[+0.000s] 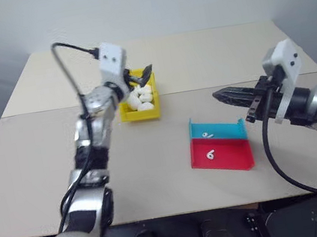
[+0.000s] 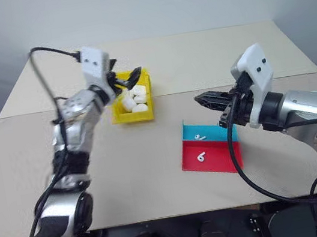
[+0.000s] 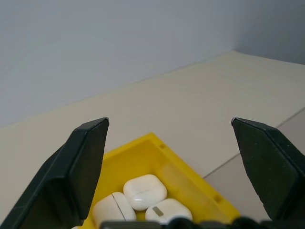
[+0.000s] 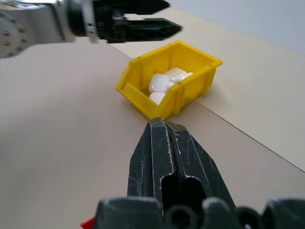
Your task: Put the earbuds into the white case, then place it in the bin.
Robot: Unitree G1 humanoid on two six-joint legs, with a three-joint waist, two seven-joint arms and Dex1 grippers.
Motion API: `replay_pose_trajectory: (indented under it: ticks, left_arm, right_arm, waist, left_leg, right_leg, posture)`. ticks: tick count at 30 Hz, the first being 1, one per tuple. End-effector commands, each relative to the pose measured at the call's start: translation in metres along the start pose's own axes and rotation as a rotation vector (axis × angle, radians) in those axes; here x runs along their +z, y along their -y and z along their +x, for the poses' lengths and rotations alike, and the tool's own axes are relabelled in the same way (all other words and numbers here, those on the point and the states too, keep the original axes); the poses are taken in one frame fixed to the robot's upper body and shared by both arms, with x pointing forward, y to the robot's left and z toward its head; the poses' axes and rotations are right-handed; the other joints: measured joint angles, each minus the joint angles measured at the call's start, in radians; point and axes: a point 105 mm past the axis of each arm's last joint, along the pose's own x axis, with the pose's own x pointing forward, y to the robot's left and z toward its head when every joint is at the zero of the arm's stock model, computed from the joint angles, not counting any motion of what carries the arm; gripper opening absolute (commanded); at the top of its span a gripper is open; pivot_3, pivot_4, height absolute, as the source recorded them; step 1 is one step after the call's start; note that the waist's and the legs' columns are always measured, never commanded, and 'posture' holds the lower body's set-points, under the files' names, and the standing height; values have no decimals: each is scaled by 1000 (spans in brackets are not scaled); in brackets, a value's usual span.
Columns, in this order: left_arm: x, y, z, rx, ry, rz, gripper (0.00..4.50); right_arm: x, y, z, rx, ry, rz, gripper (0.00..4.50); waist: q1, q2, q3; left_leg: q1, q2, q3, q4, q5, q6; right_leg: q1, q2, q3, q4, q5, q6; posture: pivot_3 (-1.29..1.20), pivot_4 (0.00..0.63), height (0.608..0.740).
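Observation:
The yellow bin point(image 1: 141, 115) stands left of the table's middle and holds several white cases point(image 1: 143, 98), all with lids closed. My left gripper point(image 1: 141, 76) hovers just above the bin, open, with nothing between its fingers; its wrist view looks down past the bin's rim point(image 3: 190, 176) at the cases point(image 3: 145, 191). Two tiny white earbuds lie on the red-and-teal tray, one point(image 1: 208, 135) on the teal part and one point(image 1: 211, 155) on the red part. My right gripper point(image 1: 216, 94) is shut and empty, held level above the table just behind the tray and pointing toward the bin point(image 4: 143, 90).
The flat red-and-teal tray point(image 1: 232, 158) lies right of centre, near the front edge. A seam crosses the tabletop point(image 1: 226, 52) under the bin. Bare table surrounds the bin and the tray on all sides.

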Motion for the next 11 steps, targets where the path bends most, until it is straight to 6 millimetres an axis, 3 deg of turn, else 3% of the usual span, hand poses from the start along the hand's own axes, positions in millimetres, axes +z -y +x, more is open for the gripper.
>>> replay_pose_trajectory:
  ticks: [1, 7, 11]
  left_arm:
    - [37, 15, -54, -192, 116, 64, 4473]
    - [24, 24, -132, -376, -69, 55, 4473]
    - [19, 37, -164, -427, -148, 40, 4473]
  right_arm:
    - [1, -1, -8, 10, 37, -76, 0]
    - [-20, -9, -23, 117, -38, -82, 0]
    - [-34, -17, -37, 165, -117, -162, 0]
  waist:
    - [-7, 0, 0]
    - [-3, 0, 0]
    - [0, 0, 0]
  left_leg:
    - [0, 1, 1, 0, 0, 0]
    - [3, 1, 1, 1, 0, 0]
    - [6, 1, 2, 1, 0, -1]
  right_leg:
    - [0, 0, 0, 0, 0, 0]
    - [1, 0, 0, -3, 0, 0]
    - [4, -1, 0, -2, -1, 0]
  posture:
    - [0, 150, 740]
    - [0, 150, 740]
    - [0, 150, 740]
